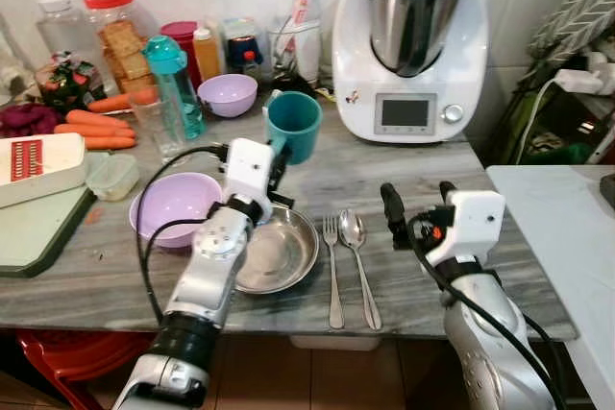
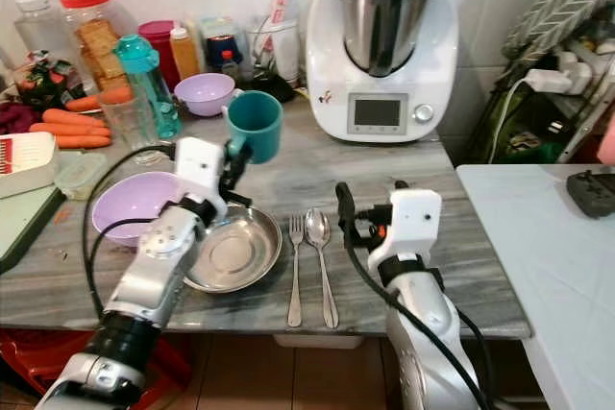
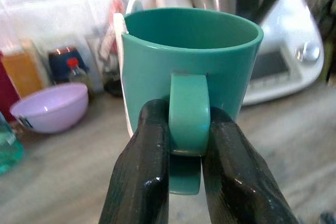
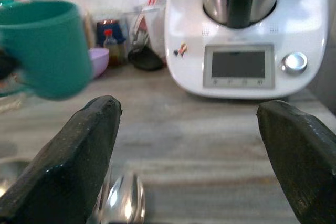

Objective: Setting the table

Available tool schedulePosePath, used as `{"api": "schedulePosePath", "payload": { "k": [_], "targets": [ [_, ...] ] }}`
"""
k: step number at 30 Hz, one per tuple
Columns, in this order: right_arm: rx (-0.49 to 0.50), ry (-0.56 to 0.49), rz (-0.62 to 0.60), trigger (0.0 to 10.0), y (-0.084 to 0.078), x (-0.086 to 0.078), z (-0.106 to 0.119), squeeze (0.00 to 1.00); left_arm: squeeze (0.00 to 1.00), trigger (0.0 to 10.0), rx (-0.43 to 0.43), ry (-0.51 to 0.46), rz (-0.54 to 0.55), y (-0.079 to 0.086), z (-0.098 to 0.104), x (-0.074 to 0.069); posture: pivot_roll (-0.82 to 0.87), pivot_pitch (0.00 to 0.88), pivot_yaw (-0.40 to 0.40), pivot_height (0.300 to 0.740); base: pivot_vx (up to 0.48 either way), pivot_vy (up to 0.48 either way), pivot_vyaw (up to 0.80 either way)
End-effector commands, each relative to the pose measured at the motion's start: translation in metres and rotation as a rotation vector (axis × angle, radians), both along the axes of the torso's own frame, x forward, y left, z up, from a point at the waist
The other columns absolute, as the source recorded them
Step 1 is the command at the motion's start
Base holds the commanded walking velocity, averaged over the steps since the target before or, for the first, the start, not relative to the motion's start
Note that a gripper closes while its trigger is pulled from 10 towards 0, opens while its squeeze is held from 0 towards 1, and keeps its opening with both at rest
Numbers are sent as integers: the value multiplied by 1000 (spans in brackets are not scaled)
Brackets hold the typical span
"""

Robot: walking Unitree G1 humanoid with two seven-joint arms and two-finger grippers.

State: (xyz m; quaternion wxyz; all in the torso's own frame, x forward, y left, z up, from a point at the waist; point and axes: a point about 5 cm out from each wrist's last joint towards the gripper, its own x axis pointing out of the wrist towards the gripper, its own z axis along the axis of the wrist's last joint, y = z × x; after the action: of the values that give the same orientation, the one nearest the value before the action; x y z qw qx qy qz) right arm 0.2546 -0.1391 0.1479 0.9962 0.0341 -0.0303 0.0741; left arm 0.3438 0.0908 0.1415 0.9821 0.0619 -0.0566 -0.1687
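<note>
Left claw (image 1: 277, 154) raised over the grey marble desk (image 1: 413, 175), pinching the handle of a teal mug (image 1: 293, 125) between both black fingers (image 3: 144, 171). Mug held upright, off the desk surface, above the far edge of the steel plate (image 1: 279, 253) and in front of the white kitchen machine (image 1: 408, 45). Handle squeezed from both sides, as seen in the left wrist view.

Right claw (image 1: 419, 201) hovering low over the desk just right of the cutlery, fingers (image 4: 79, 150) spread wide apart, holding nothing.

Steel plate near the front edge of the desk, partly hidden by the left arm. Fork (image 1: 332, 271) and spoon (image 1: 357, 261) lying side by side just right of the plate, handles toward the front edge, fork nearer the plate. Large purple bowl (image 1: 173, 204) just left of the plate, touching or nearly so; hard to tell which.

Small purple bowl (image 1: 227, 94) further back, near the wall, left of the mug. Teal water bottle (image 1: 173, 84), clear glass (image 1: 159, 122), carrots (image 1: 96, 124) and red-lidded jar (image 1: 117, 31) at the back left. Green cutting board (image 1: 38, 228) at the left edge.
</note>
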Motion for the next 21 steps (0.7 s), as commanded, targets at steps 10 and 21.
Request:
{"api": "schedulePosePath", "payload": {
  "k": [10,21],
  "targets": [
    [-26,35,-53,10000,-11,-23,-1,0,0,10000,44,68,71,-6,-9,19,-217,0,103,740,0,0,0],
    [-32,39,-42,10000,-8,-22,1,0,0,10000,28,215,163,-3,-22,26,-205,0,101,740,0,0,0]
  ]
}}
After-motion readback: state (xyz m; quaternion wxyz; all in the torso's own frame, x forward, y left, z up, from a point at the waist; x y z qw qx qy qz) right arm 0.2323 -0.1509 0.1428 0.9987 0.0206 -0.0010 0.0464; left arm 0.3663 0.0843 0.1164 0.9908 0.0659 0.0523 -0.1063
